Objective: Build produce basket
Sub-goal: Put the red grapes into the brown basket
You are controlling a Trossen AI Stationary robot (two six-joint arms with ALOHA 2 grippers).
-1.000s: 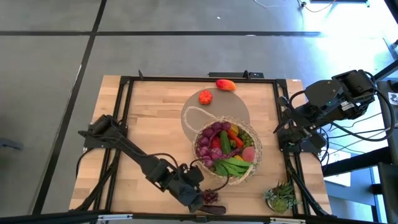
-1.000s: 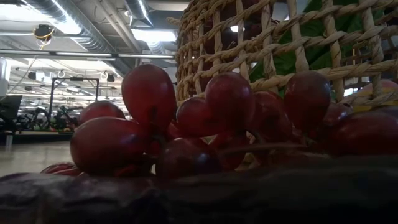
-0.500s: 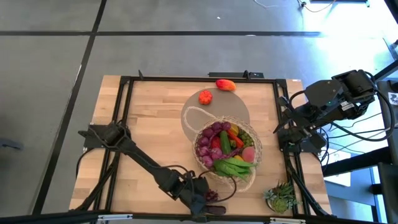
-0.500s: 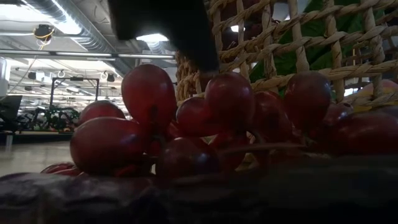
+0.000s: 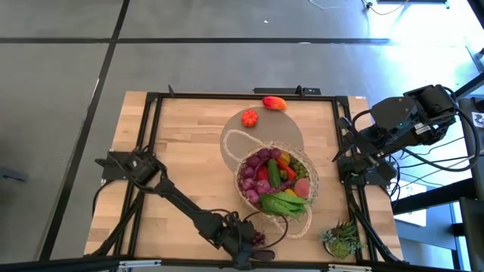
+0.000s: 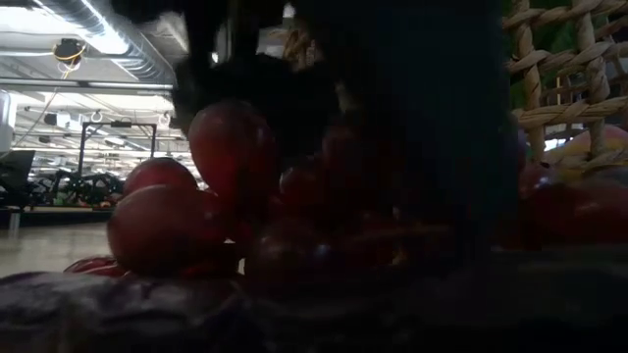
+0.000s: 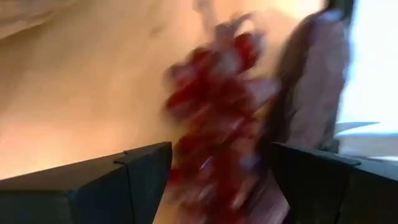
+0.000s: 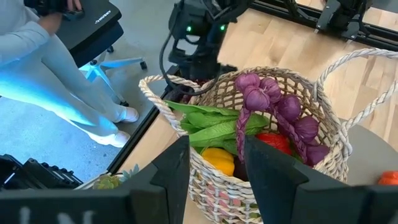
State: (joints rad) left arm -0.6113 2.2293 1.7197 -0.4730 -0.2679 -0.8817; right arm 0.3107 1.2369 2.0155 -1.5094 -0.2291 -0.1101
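Observation:
The woven basket (image 5: 301,198) stands at the table's near right, full of produce (image 5: 274,175): purple onions, green leaves, red and yellow pieces. A loose bunch of red grapes (image 5: 259,239) lies on the wood by the near edge, in front of the basket. My left gripper (image 5: 246,243) is low over this bunch, open. In the left wrist view its fingers stand on either side of the grapes (image 7: 211,81). In the low view the gripper hides much of the bunch (image 6: 196,196). My right gripper (image 8: 216,149) waits raised at the right, open and empty. My left gripper comes at the red grapes slanting down from the table's left, one finger (image 7: 143,174) on each side of the bunch. The grapes lie on the table. I cannot tell whether the fingers touch them.
A tomato (image 5: 249,117) and a red-orange pepper (image 5: 274,103) lie at the far edge of a grey round mat (image 5: 242,143). A spiky potted plant (image 5: 342,240) stands in the near right corner. A black frame (image 5: 151,136) rims the table. A person (image 8: 56,74) stands beyond the near edge.
My left gripper has come down onto the red grapes at the near edge, sliding a little toward that edge. In the low view its dark body has dropped in from above and now covers most of the bunch. The grapes have stayed where they were.

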